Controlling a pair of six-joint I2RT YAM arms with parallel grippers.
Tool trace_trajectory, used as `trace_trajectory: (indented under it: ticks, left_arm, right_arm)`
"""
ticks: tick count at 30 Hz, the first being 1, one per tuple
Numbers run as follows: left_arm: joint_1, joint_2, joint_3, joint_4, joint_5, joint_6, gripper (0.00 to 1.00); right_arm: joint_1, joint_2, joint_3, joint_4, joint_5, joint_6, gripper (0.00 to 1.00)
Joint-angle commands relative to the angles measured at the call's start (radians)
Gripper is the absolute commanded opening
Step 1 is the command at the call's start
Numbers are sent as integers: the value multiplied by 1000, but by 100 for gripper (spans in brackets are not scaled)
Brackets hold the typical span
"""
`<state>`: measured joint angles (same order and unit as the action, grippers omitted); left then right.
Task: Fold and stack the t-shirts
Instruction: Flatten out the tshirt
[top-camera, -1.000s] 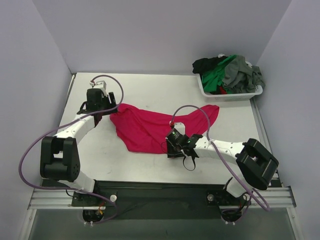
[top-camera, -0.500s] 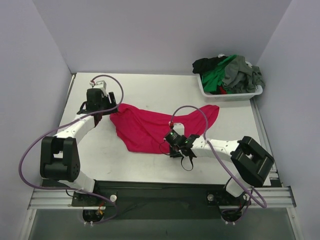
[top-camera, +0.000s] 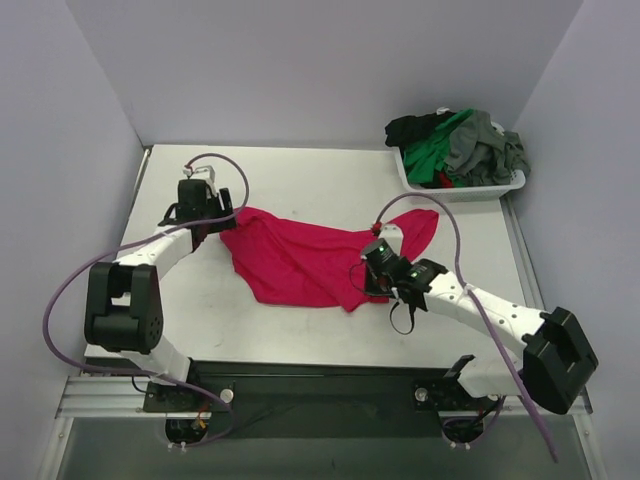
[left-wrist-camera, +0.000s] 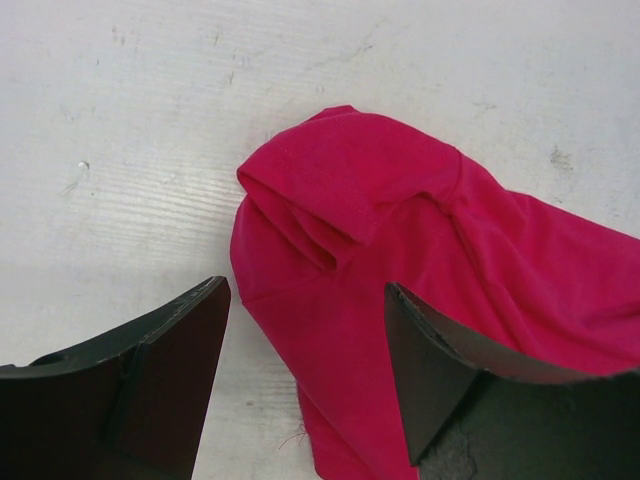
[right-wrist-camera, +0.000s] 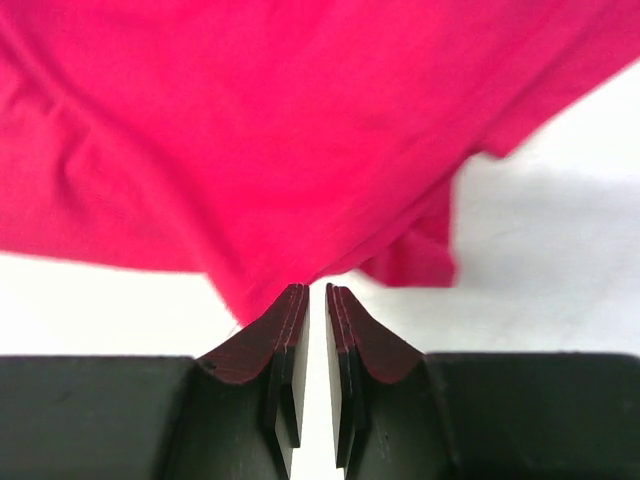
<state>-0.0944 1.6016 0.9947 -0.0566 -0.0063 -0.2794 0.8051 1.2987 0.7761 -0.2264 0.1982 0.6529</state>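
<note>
A crimson-red t-shirt (top-camera: 290, 260) lies crumpled across the middle of the table. My left gripper (top-camera: 205, 225) is open at its far left corner. In the left wrist view the fingers (left-wrist-camera: 170, 350) stand wide apart over the bunched sleeve (left-wrist-camera: 340, 190), apart from the cloth. My right gripper (top-camera: 368, 272) is at the shirt's near right edge. Its jaws (right-wrist-camera: 317, 287) are nearly together, and the red cloth (right-wrist-camera: 250, 130) tents down to a point at their tips, lifted off the table. Green (top-camera: 430, 150), grey (top-camera: 482, 145) and black (top-camera: 408, 128) t-shirts are heaped in the basket.
The white plastic basket (top-camera: 455, 190) stands at the back right corner of the table. Grey walls close in the left, back and right sides. Purple cables loop off both arms above the table (top-camera: 300, 185).
My right gripper closed on the shirt's near hem and moved right and away, drawing that edge up into a fold. The left gripper stayed open and barely shifted.
</note>
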Motion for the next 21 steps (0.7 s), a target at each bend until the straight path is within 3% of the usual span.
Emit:
trace_trajectory:
  ticks: [1, 9, 21]
  left_arm:
    - [7, 24, 44, 23, -15, 5, 73]
    - [7, 107, 93, -5, -32, 11, 69]
    - [-5, 161, 99, 41, 68, -23, 56]
  right_arm:
    - [-84, -55, -12, -68, 18, -59, 14]
    - [-213, -76, 23, -68, 6, -122, 13]
    - [-273, -58, 3, -41, -42, -137, 12]
